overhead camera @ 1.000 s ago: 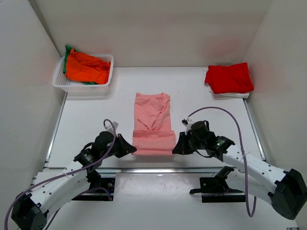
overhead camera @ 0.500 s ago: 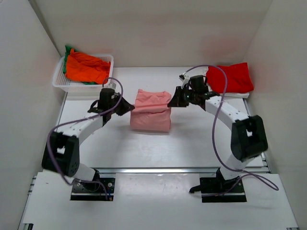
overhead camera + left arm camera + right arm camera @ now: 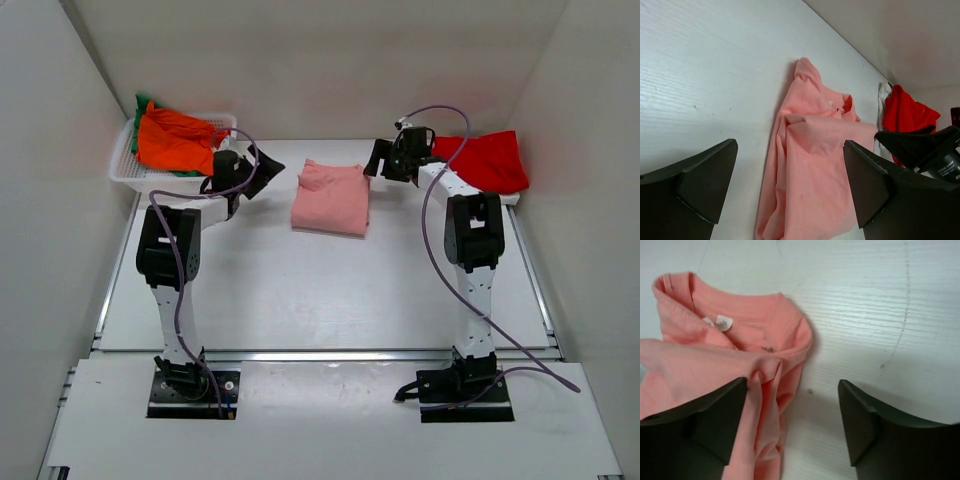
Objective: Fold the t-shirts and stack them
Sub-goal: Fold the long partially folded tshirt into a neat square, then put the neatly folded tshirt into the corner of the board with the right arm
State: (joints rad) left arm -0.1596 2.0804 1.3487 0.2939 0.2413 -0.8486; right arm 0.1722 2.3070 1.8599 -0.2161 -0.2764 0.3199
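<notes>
Shirts of four colours show in the top view. A salmon-pink t-shirt [image 3: 331, 197] lies folded into a compact rectangle on the white counter [image 3: 300, 290], a little above the centre of the frame. A bright red t-shirt [image 3: 483, 162] lies folded at the upper right, near the side wall. At the upper left, a white latticed basket [image 3: 125, 172] holds a crumpled orange t-shirt [image 3: 178, 143], with a green t-shirt [image 3: 143, 105] showing at its far edge.

Both arms are stretched up the frame. The left tool [image 3: 262, 172] sits just left of the pink shirt's upper corner and the right tool [image 3: 378, 158] just right of the opposite corner; each is close beside the fabric.

In the left wrist view the two dark fingers [image 3: 695, 185] are spread wide with nothing clamped between them. The pink shirt runs from the frame's centre to its bottom edge, and the red one shows at the right.

In the right wrist view the fingers [image 3: 875, 425] are likewise spread wide and grip nothing. The pink collar, with a small white label [image 3: 724, 322], fills the upper left, and a fold of pink fabric reaches the finger at the lower left; whether they touch I cannot tell.
</notes>
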